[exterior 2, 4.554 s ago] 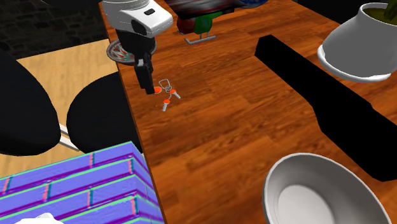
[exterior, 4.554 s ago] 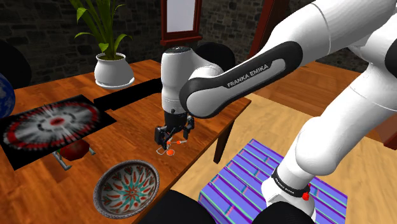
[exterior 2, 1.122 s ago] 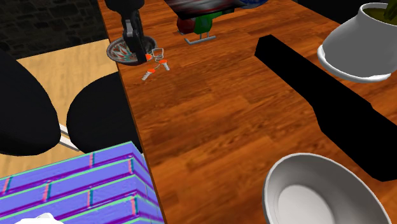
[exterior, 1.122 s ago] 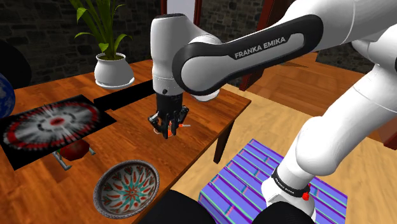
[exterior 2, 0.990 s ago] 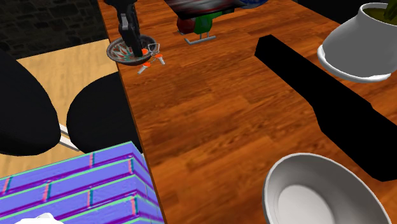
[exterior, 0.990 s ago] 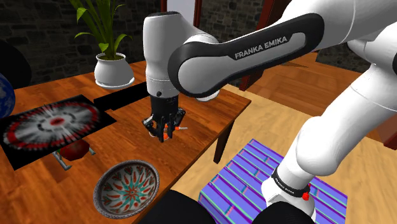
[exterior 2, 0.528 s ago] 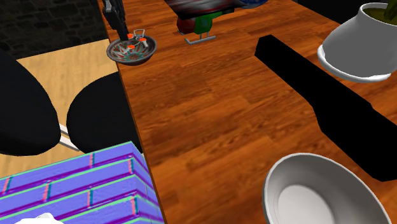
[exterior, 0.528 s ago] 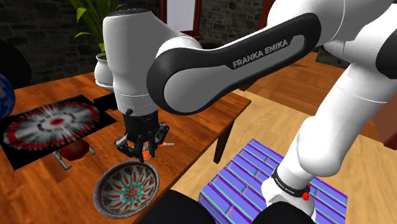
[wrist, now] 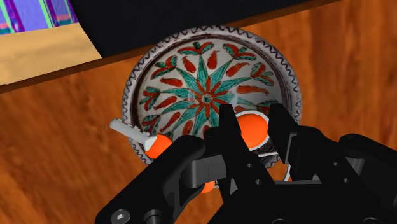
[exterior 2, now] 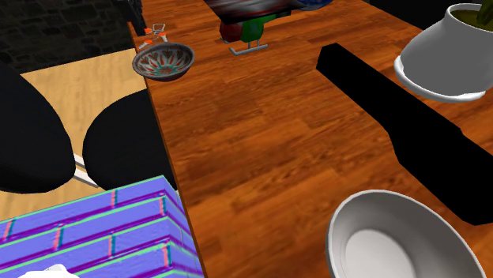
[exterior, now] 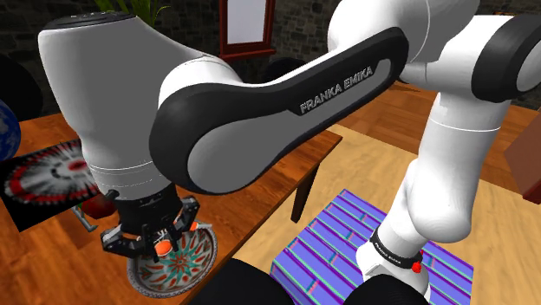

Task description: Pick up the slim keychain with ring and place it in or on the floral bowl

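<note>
1. Keychain [wrist: 253,127] hangs clamped between the fingers [wrist: 227,130], over the floral bowl [wrist: 191,70] at the desk [exterior 2: 276,142] edge.
2. Handling, judged: light, loose, jangly; slim ends swing freely.
3. Best hold: a stiff orange piece, not the thin ring.
4. Release low, or it may bounce out.
</note>
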Controlling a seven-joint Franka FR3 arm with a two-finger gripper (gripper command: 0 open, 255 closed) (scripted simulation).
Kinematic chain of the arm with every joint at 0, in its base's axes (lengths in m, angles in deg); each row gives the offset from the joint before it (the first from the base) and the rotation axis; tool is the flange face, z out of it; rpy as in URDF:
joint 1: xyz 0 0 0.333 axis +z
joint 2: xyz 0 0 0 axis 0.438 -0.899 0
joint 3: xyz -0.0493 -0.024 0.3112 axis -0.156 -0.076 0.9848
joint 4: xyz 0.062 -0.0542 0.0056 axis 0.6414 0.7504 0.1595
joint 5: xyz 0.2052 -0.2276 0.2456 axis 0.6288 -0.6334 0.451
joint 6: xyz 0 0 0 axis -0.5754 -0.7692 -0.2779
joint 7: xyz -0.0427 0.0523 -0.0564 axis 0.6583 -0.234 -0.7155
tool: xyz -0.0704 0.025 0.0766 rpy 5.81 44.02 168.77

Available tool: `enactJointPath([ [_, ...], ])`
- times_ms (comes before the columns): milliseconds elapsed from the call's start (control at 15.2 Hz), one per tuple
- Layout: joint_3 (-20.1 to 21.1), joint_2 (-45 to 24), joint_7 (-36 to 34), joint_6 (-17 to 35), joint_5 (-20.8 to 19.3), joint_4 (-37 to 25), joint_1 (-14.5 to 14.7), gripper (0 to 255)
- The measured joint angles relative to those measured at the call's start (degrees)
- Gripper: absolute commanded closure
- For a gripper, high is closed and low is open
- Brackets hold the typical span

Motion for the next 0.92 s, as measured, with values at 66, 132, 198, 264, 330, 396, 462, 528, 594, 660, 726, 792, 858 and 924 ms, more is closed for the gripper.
enactJointPath([
  [66,-0.05,-0.44,-0.36,0.51,-0.35,0.20,0.22,255],
  [132,-0.11,-0.96,-0.74,1.03,-0.77,0.36,0.47,255],
  [198,-0.14,-0.90,-0.73,1.62,-0.76,1.01,0.38,255],
  [264,-0.21,-1.24,-0.97,2.27,-1.04,1.41,0.51,255],
  [330,-0.30,-1.65,-1.23,2.97,-1.39,1.83,0.65,255],
  [396,-0.38,-1.79,-1.29,3.73,-1.53,2.50,0.62,255],
  [462,-0.49,-2.16,-1.49,4.51,-1.85,3.01,0.71,255],
  [528,-0.59,-2.43,-1.60,5.10,-2.09,3.41,0.75,255],
  [594,-0.68,-2.76,-1.83,5.80,-2.39,3.86,0.87,255],
  [660,-0.79,-3.12,-2.02,6.36,-2.69,4.16,0.98,255],
  [726,-0.89,-3.41,-2.23,7.06,-2.96,4.66,1.07,255],
  [792,-1.01,-3.68,-2.37,7.79,-3.23,5.20,1.11,255],
  [858,-1.13,-4.09,-2.65,8.40,-3.58,5.51,1.27,255],
  [924,-1.19,-4.23,-2.72,8.69,-3.71,5.70,1.30,255],
])
